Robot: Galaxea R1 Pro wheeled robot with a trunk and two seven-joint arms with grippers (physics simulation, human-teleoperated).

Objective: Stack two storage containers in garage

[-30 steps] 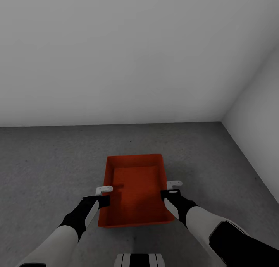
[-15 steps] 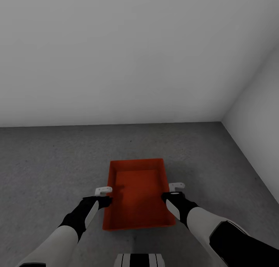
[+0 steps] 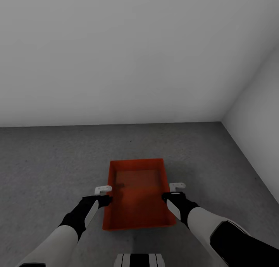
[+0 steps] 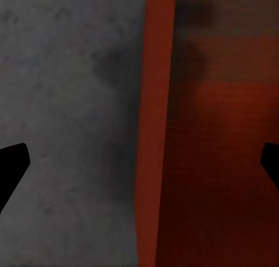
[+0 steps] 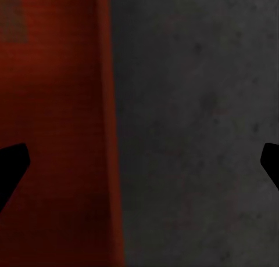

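Bare garage: concrete floor (image 3: 46, 162), grey walls (image 3: 116, 54)

The garage corner was viewed downward from the head; both wrist cameras were aimed closely down at the container (image 3: 137, 195) walls and floor (image 3: 46, 162).

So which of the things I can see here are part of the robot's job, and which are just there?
Part of the job:
- orange-red storage container, resting on the floor
- dark grey concrete floor of the garage
- left gripper and right gripper, open, each straddling a side wall of the container

Just there:
- pale grey walls
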